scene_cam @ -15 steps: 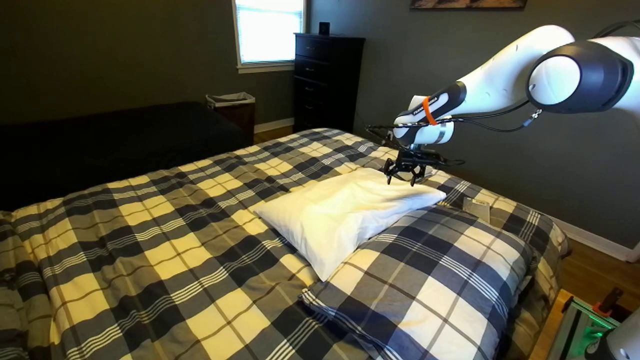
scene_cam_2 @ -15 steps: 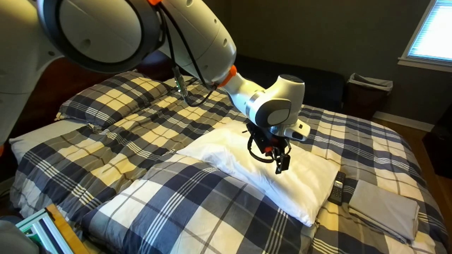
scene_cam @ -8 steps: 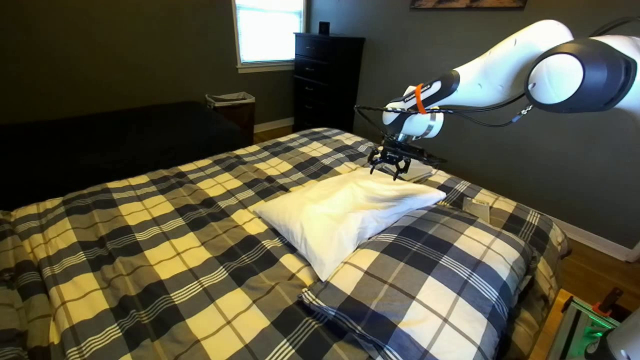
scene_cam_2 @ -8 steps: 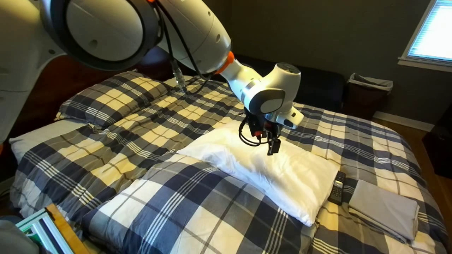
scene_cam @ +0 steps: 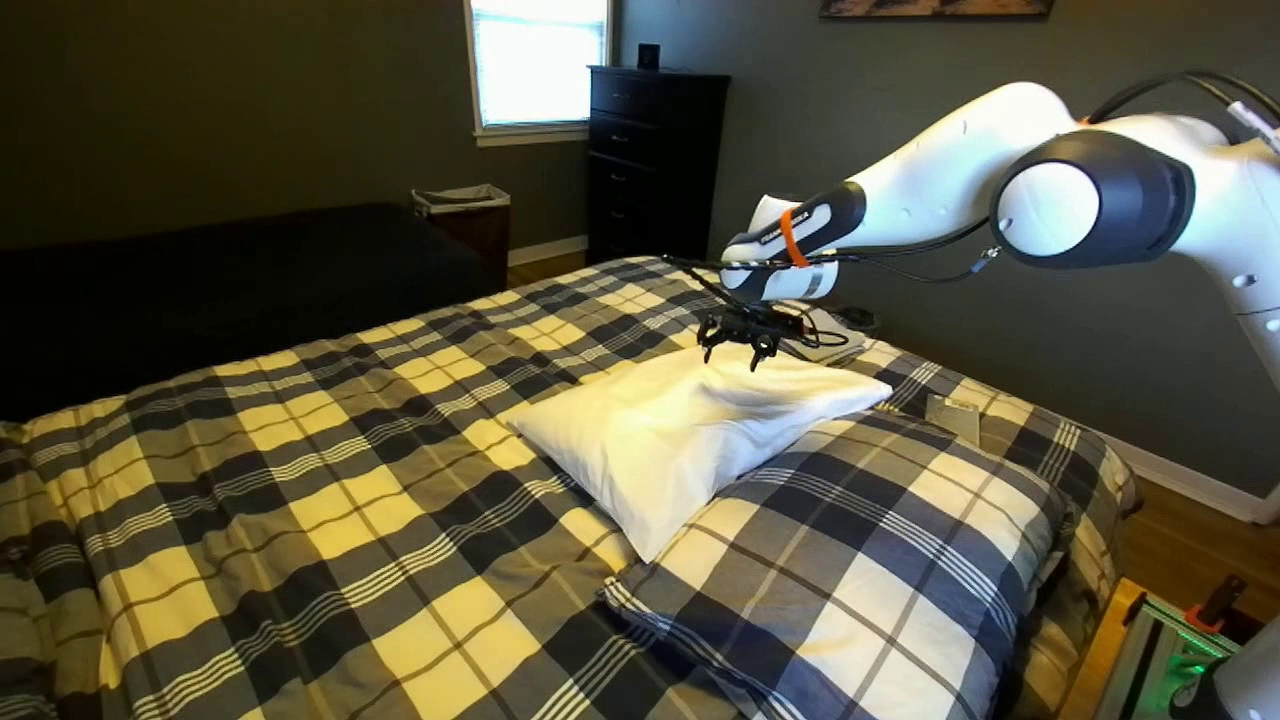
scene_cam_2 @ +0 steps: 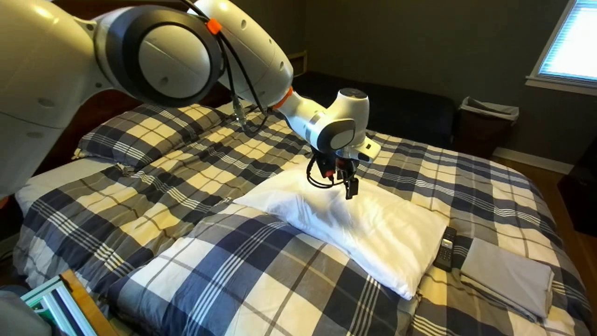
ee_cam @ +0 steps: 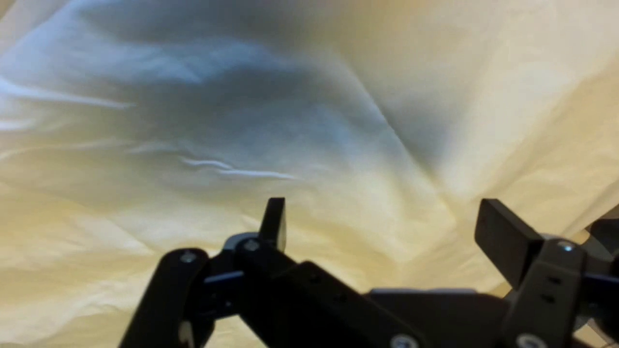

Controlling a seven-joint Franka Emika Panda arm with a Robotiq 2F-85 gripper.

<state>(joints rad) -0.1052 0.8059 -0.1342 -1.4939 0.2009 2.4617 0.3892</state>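
Observation:
My gripper [scene_cam: 731,363] is open and empty. It points down over the white pillow [scene_cam: 650,430], near its far part in an exterior view. It also shows over the pillow [scene_cam_2: 392,228] in an exterior view, where one dark fingertip of the gripper [scene_cam_2: 351,189] stands out. In the wrist view the two fingers of the gripper [ee_cam: 382,205] are wide apart, and the wrinkled pillow [ee_cam: 169,130] fills most of the picture beneath them. I see no cloth between the fingers. I cannot tell the exact height of the fingertips above the pillow.
A plaid pillow [scene_cam: 850,540] lies against the white pillow on the plaid bed cover [scene_cam: 330,500]. A black handset [scene_cam_2: 446,249] and a folded grey cloth [scene_cam_2: 508,277] lie beside the white pillow. A further plaid pillow [scene_cam_2: 154,130] lies near the headboard. A bin [scene_cam: 470,215] and dark dresser [scene_cam: 655,160] stand beyond.
The gripper has moved left across the white pillow in both exterior views, rising at first and then coming down a little. It stays open. The pillow has not visibly moved.

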